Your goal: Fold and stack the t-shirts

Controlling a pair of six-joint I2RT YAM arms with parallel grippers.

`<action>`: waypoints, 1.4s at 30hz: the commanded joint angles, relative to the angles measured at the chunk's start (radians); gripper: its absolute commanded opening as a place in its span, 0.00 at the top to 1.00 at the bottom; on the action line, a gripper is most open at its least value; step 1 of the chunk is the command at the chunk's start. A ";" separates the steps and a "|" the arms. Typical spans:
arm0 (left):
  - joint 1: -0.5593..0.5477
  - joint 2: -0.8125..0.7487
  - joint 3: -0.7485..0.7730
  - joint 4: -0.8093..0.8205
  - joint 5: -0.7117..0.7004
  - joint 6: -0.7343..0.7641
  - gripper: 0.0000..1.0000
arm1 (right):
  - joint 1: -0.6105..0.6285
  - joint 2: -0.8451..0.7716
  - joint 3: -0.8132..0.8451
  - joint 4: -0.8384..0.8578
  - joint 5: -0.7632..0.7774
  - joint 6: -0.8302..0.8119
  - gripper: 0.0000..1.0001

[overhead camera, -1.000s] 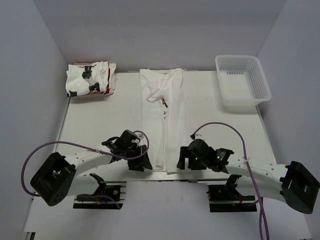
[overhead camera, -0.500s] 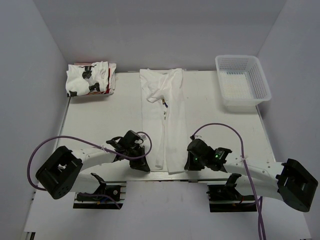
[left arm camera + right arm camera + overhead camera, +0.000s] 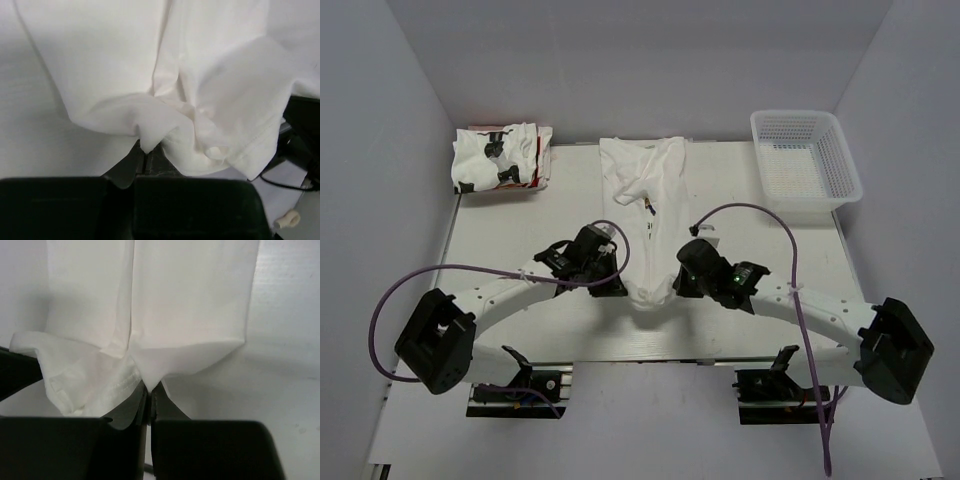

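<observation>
- Down the middle of the white tabletop [image 3: 520,240] lies a long, narrow strip of folded white cotton t-shirt [image 3: 645,200], running from the far edge toward the arms.
- The left tool [image 3: 611,284] sits at the near left corner of that strip. Its jaws are pinched tight on the fabric, and the left wrist view shows a crumpled fold of hem caught right at its tips.
- The right tool [image 3: 683,282] mirrors it at the near right corner, clamped just as tightly. In the right wrist view a point of the hem is nipped between the jaws, and the rest of the cloth spreads away beyond them.
- Between the two tools the near end of the t-shirt is gathered in. It droops in a bunched curve and is narrower there than farther up the strip.
- That near end looks raised a little off the tabletop, though from above this is hard to tell for sure.
- In the far left corner is a stack of white t-shirts [image 3: 500,160], folded, with black and red prints showing, well apart from both tools.
- At the far right stands a white plastic mesh basket [image 3: 805,160], well clear of the held t-shirt.
</observation>
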 commanded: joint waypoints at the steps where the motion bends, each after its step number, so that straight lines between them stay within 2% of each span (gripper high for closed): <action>1: 0.013 0.029 0.109 -0.053 -0.145 0.019 1.00 | -0.037 0.064 0.104 0.003 0.129 -0.038 1.00; 7: 0.088 0.157 0.298 -0.077 -0.257 0.038 1.00 | -0.120 0.182 0.242 0.035 0.193 -0.089 1.00; 9: 0.106 0.220 0.374 -0.077 -0.288 0.050 1.00 | -0.159 0.208 0.256 0.094 0.192 -0.113 1.00; 12: 0.134 0.292 0.482 -0.091 -0.299 0.078 1.00 | -0.210 0.280 0.314 0.128 0.185 -0.135 1.00; 20: 0.223 0.446 0.637 -0.073 -0.259 0.130 1.00 | -0.316 0.454 0.469 0.210 0.086 -0.225 1.00; 26: 0.258 0.541 0.683 -0.010 -0.139 0.182 1.00 | -0.362 0.572 0.577 0.208 0.027 -0.241 1.00; 33: 0.291 0.627 0.763 0.004 -0.161 0.204 1.00 | -0.411 0.671 0.613 0.302 -0.055 -0.291 1.00; 34: 0.291 0.668 0.804 -0.017 -0.152 0.220 1.00 | -0.416 0.702 0.648 0.306 -0.081 -0.297 0.90; 35: 0.300 0.693 0.834 -0.034 -0.151 0.220 0.83 | -0.427 0.730 0.662 0.308 -0.094 -0.303 0.79; 36: 0.313 0.743 0.903 -0.054 -0.151 0.234 0.71 | -0.433 0.760 0.716 0.308 -0.098 -0.308 0.65; 38: 0.341 0.792 0.979 -0.065 -0.170 0.234 0.36 | -0.448 0.823 0.756 0.322 -0.094 -0.323 0.57; 39: 0.353 0.817 1.023 -0.074 -0.183 0.234 0.31 | -0.462 0.836 0.806 0.364 -0.115 -0.336 0.52; 40: 0.366 0.841 1.131 -0.098 -0.184 0.234 0.26 | -0.479 0.854 0.834 0.360 -0.132 -0.363 0.47; 41: 0.378 0.866 1.189 -0.172 -0.158 0.234 0.21 | -0.485 0.891 0.933 0.343 -0.135 -0.366 0.34; 42: 0.389 0.883 1.232 -0.197 -0.158 0.234 0.09 | -0.499 0.892 0.952 0.295 -0.182 -0.377 0.24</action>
